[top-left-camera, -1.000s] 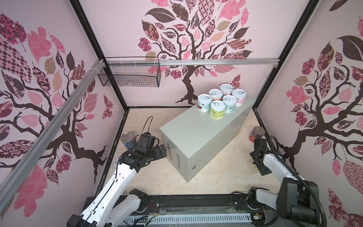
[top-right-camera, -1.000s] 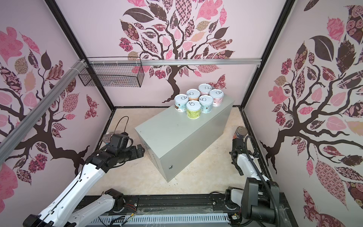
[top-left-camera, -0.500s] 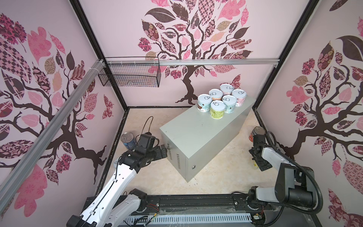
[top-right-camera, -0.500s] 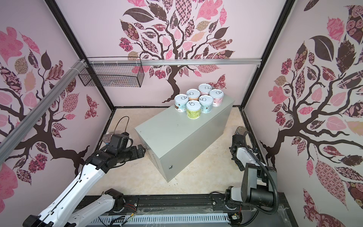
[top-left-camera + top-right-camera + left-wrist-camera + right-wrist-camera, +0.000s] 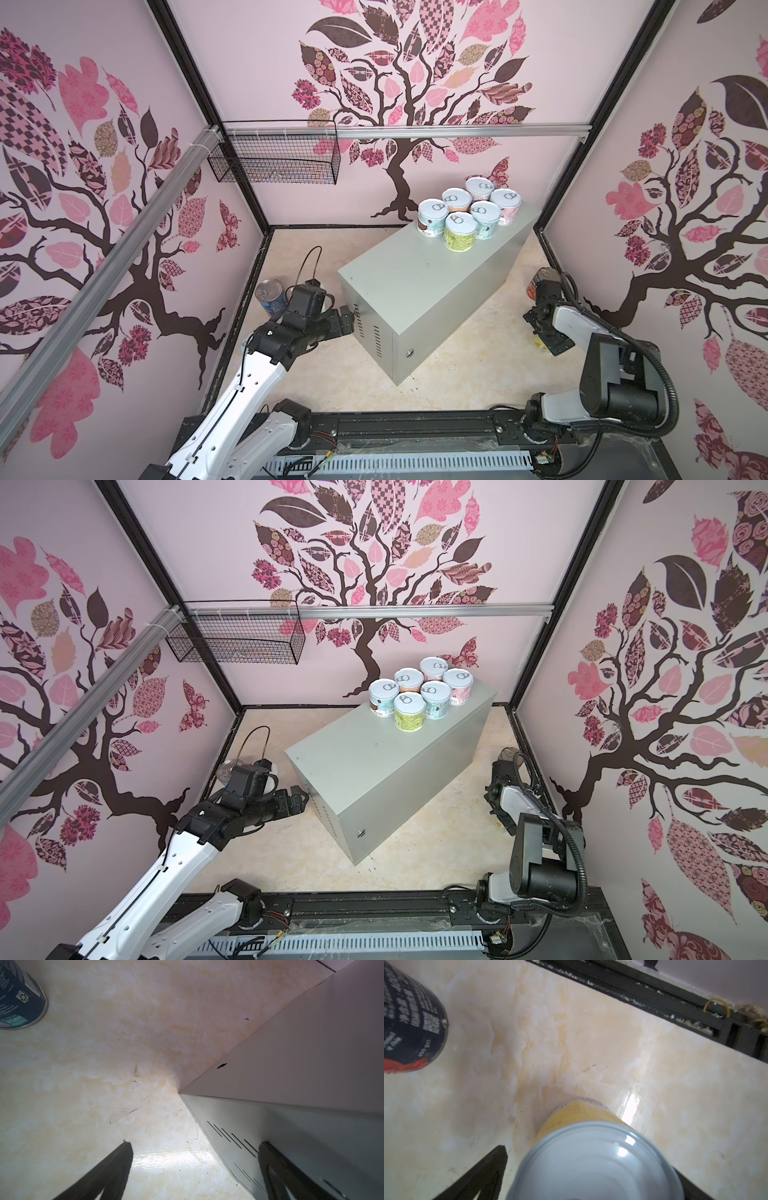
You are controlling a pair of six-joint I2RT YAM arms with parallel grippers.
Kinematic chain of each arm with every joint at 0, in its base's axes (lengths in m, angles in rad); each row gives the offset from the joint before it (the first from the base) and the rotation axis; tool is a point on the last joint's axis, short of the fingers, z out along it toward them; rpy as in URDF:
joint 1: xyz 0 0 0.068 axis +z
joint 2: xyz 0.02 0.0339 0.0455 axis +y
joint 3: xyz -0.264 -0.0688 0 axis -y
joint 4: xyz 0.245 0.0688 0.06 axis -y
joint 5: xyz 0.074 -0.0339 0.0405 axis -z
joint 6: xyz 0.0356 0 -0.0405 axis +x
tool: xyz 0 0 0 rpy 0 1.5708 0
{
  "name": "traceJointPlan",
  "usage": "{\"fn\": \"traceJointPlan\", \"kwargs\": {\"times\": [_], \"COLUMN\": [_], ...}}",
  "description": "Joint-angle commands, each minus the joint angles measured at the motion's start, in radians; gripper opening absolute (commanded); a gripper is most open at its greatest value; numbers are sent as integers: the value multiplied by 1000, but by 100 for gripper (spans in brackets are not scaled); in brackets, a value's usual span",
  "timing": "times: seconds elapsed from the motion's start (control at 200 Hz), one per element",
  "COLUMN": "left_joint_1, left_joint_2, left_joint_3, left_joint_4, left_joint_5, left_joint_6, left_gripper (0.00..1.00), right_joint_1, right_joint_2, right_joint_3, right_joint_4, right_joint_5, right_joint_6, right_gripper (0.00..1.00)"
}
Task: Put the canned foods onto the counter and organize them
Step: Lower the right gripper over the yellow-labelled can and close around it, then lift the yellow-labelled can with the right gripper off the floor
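Observation:
Several short pastel cans (image 5: 459, 230) stand bunched at the far end of the grey counter (image 5: 415, 282), seen in both top views (image 5: 374, 750). A blue can (image 5: 270, 296) stands on the floor behind my left gripper (image 5: 347, 320), which hangs open beside the counter's vented end (image 5: 228, 1138). My right gripper (image 5: 588, 1157) is open and straddles an upright yellow can (image 5: 583, 1113) on the floor; one finger (image 5: 496, 1159) stands clear of it. The dark tomato can (image 5: 409, 1022) stands a little beyond.
A black wire basket (image 5: 274, 162) hangs on the back wall's metal rail (image 5: 457, 132). Patterned walls close in on three sides. A black frame edge (image 5: 654, 987) runs along the floor near the right gripper.
The right arm has folded up higher at its elbow while its gripper stays low over the yellow can. The left arm has moved only slightly.

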Motion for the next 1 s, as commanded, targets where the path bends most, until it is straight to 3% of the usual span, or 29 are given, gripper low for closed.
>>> {"fn": "traceJointPlan", "kwargs": {"times": [0.0,0.4,0.63,0.775,0.995], "left_joint_1": [6,4,3,2,3], "left_joint_2": [-13,-26,-27,-25,-25], "left_joint_3": [-25,-27,-27,-27,-29], "left_joint_4": [21,22,21,22,23], "left_joint_5": [13,15,12,13,9], "left_joint_6": [12,14,14,14,13], "left_gripper": [98,98,98,98,98], "right_joint_1": [-3,-3,-2,-3,-2], "right_joint_2": [21,142,144,144,133], "right_joint_3": [25,102,106,101,108], "right_joint_4": [31,13,47,66,52], "right_joint_5": [4,16,31,37,20], "right_joint_6": [-63,-151,-204,-243,-275], "right_gripper": [97,100,87,73,64]}}
